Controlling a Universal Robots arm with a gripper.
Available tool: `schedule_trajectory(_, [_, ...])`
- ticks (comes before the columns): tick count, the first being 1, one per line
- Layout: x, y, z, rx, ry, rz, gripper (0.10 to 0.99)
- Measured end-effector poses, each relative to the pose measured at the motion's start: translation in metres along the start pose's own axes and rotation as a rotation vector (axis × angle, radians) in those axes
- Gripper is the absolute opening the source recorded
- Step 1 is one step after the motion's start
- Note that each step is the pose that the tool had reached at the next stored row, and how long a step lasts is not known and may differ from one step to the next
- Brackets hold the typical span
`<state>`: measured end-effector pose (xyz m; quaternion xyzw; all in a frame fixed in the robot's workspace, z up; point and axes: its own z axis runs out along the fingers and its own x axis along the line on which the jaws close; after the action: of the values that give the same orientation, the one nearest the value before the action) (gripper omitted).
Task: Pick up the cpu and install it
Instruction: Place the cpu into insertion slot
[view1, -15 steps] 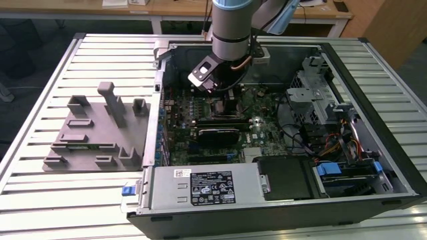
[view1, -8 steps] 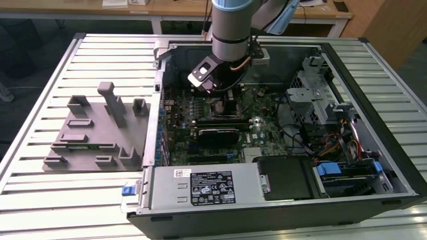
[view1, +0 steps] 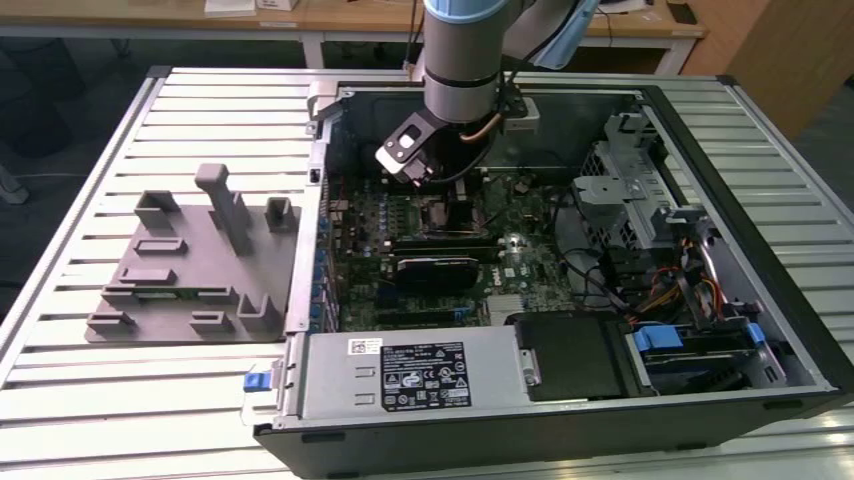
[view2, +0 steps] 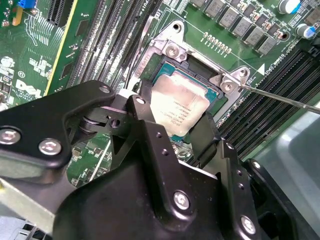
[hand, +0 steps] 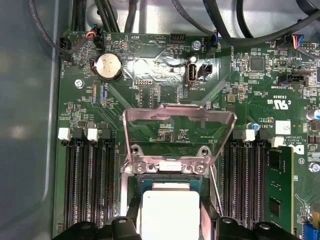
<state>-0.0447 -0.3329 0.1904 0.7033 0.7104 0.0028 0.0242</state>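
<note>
Reaching into the open computer case (view1: 534, 445), the gripper (view2: 175, 114) is seen with its jaws clamped on the cpu (view2: 180, 102), which is held at the socket (hand: 165, 179). Seating cannot be confirmed, and the retention plate (hand: 150, 114) is found raised.

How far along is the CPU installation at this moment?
Done: the cpu is at the open socket. In hand: the gripper clamps its two sides; whether it is seated cannot be told. Left: the metal retention plate stands raised, not closed.
</note>
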Motion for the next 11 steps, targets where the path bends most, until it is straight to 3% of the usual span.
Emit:
schedule_trajectory(5, [0.0003, 0.0003, 0.0005, -0.001, 0.0013, 0.0, 0.553])
schedule_trajectory(6, [0.0002, 0.0003, 0.0004, -0.001, 0.0009, 0.0, 0.616])
schedule_trajectory(11, [-0.0001, 0.0003, -0.0033, 0.0, 0.0, 0.0, 0.616])
